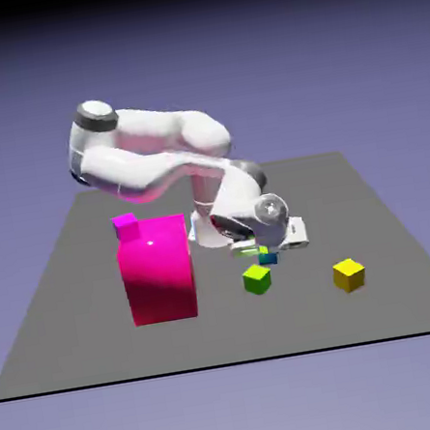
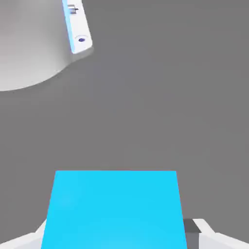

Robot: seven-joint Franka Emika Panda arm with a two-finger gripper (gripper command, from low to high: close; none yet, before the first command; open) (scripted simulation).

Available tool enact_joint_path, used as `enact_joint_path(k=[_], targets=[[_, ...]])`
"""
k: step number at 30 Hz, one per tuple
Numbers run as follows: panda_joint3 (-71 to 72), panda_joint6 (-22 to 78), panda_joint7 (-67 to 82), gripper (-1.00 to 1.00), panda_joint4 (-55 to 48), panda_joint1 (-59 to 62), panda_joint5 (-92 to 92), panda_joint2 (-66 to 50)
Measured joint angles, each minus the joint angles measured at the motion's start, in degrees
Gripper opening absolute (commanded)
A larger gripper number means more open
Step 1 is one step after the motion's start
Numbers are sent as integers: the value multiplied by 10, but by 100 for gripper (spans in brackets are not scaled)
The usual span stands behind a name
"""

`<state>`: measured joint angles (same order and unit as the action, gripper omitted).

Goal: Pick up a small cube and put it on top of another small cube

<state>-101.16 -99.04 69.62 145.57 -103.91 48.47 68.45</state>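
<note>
The small blue cube (image 2: 115, 209) fills the bottom of the hand view, wedged between my two grey fingertips (image 2: 202, 232). In the exterior view this blue cube (image 1: 268, 256) peeks out under my gripper (image 1: 262, 252), low on the grey table. The gripper is shut on it. The small pink cube (image 1: 126, 225) rests on the back left corner of the big magenta block (image 1: 157, 269), well to the exterior view's left of my hand.
A green cube (image 1: 256, 279) lies just in front of my hand. A yellow cube (image 1: 349, 274) sits further to the exterior view's right. My own white base (image 2: 24, 44) shows at the hand view's upper left.
</note>
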Motion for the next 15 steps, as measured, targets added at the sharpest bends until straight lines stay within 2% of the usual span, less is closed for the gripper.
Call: enact_joint_path(k=[6,15], targets=[[82,6,13,-100,-111,108,-145,-117],[167,176,198,-100,-246,281,-217,-208]])
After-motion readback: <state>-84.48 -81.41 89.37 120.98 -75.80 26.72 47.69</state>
